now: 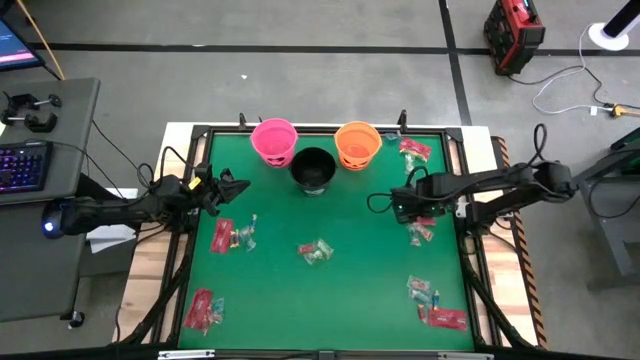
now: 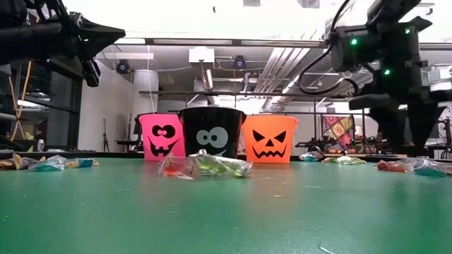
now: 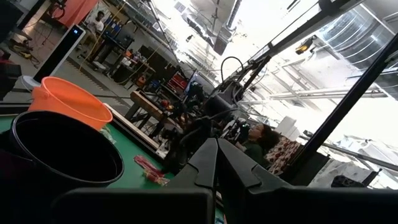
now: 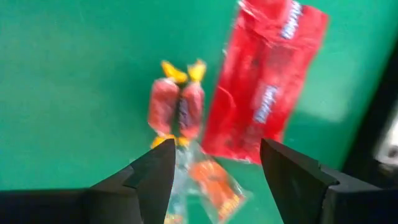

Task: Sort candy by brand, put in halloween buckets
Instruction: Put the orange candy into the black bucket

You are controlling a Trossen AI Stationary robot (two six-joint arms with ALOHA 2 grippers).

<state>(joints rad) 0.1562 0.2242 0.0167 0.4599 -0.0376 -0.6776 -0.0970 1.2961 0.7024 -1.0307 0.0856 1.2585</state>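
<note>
Sorting looks barely started, I'd say: most candy is scattered over the green surface (image 1: 350,290) in about seven little heaps. Three buckets at the back: pink bucket (image 1: 273,139), black bucket (image 1: 313,168), orange bucket (image 1: 357,144). Right gripper (image 4: 214,165) hangs spread over a red packet (image 4: 264,87); left gripper (image 1: 232,187) is pressed together, empty.

Fingers (image 4: 214,171) spread over green mat (image 4: 68,74) w/ red packet (image 4: 264,81), two yellow-tipped sweets (image 4: 177,106) below.
</note>
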